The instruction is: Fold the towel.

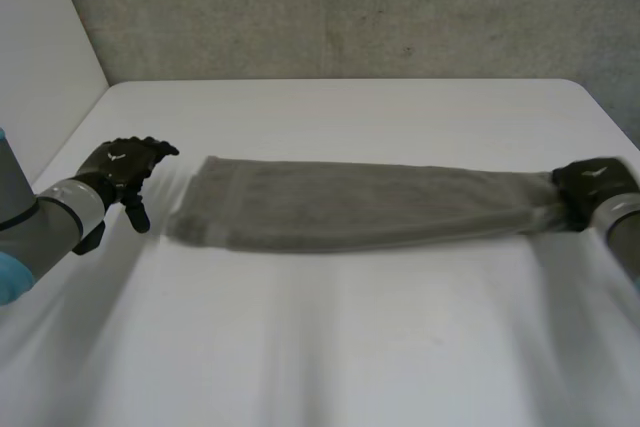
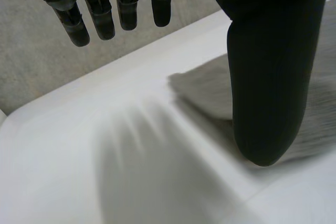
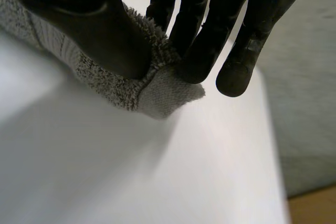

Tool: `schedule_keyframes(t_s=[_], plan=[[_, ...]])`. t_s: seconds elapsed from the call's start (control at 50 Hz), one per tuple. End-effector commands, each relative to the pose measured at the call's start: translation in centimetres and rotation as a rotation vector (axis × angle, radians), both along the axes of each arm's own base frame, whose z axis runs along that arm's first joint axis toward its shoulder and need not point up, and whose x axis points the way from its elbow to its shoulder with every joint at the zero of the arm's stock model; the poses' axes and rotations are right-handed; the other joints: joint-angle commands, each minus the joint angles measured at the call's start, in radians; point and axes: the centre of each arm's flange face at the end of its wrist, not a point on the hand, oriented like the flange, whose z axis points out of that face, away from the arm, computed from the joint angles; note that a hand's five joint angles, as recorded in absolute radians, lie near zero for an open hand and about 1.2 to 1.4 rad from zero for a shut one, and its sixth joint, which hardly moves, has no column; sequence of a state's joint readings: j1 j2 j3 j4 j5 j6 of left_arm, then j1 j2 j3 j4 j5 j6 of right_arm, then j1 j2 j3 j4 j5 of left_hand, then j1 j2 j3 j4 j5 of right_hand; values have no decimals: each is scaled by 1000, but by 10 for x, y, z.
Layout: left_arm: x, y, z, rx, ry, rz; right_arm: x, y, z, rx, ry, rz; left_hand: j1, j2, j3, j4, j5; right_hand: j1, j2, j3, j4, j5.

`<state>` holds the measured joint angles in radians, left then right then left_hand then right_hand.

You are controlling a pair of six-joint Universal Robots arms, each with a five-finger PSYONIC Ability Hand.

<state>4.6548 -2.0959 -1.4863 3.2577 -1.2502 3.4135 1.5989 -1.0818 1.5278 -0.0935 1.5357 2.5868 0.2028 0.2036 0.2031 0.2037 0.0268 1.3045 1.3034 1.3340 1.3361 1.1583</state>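
The left arm (image 1: 45,222) comes in low over the near left part of the white table (image 1: 350,107), its forearm angled toward the far side. The left hand (image 1: 125,169) hovers just beside the left end of the towel (image 1: 360,205), with a gap of bare table between them in the head view. In the left wrist view its fingers (image 2: 100,17) hang straight and slightly spread. The thumb (image 2: 270,77) stands well away from them with nothing in between, so this hand is wide and holds nothing. The thumb's tip stays short of the towel's end edge, and does not touch it. The right arm (image 1: 625,232) reaches in from the table's right side, and the right hand (image 1: 590,185) sits palm down on the towel's right end. In the right wrist view its thumb bears down on the top of a towel corner and its fingers close against the cloth from the other side. The corner is pinched between them, and a small tip pokes out past the fingertips, close over the table. The grey towel lies as a long narrow band across the middle of the table, flat at its left end and gathered narrower at the right hand. Bare table runs all along its near side and also beyond it to the far edge, where a grey wall (image 1: 350,7) rises. The towel's right end lies near the table's right edge.
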Motion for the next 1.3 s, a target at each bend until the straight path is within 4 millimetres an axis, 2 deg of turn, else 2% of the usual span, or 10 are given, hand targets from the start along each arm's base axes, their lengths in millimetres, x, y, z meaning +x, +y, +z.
schedule_keyframes(t_s=[0.02, 0.12, 0.16, 0.28, 0.32, 0.44, 0.48, 0.68, 0.94, 1.3], plan=[[2, 2, 11, -26, 3, 6, -31, -17, 30, -92, 66, -61, 17, 16, 16, 16, 18, 92, 93, 62, 60, 63], [2, 3, 18, -44, 5, 3, -21, -27, 51, -175, 178, -13, 14, 13, 13, 13, 15, 92, 93, 62, 60, 63], [1, 3, 25, -64, 6, 3, 37, -15, 71, -262, 168, 134, 11, 10, 10, 10, 12, 92, 93, 62, 60, 63], [-2, 4, 36, -94, 17, -2, 119, 17, 89, -358, 127, 339, 8, 7, 7, 7, 9, 92, 93, 62, 60, 63], [-4, 4, 43, -124, 20, -7, 172, 45, 76, -373, 112, 487, -1, -2, -1, -2, 1, 92, 93, 62, 60, 63], [-16, 8, 49, -164, 24, -35, 240, 99, 50, -406, 94, 692, -1, -2, -1, -2, 0, 92, 93, 62, 60, 63], [-22, 11, 49, -168, 27, -51, 262, 121, 16, -376, 121, 777, -1, -2, -1, -2, 0, 92, 93, 62, 60, 63], [-40, 18, 50, -188, 34, -100, 282, 153, -26, -343, 180, 975, -1, -2, -1, -2, 0, 92, 93, 62, 60, 63], [-53, 20, 60, -203, 88, -91, 291, 134, 43, -451, -120, 918, 2, 1, 2, 1, 3, 92, 93, 62, 60, 63], [-52, 21, 55, -184, 96, -82, 317, 157, -17, -293, -101, 1062, -1, -2, -1, -2, 0, -77, -76, -107, -109, -106]])
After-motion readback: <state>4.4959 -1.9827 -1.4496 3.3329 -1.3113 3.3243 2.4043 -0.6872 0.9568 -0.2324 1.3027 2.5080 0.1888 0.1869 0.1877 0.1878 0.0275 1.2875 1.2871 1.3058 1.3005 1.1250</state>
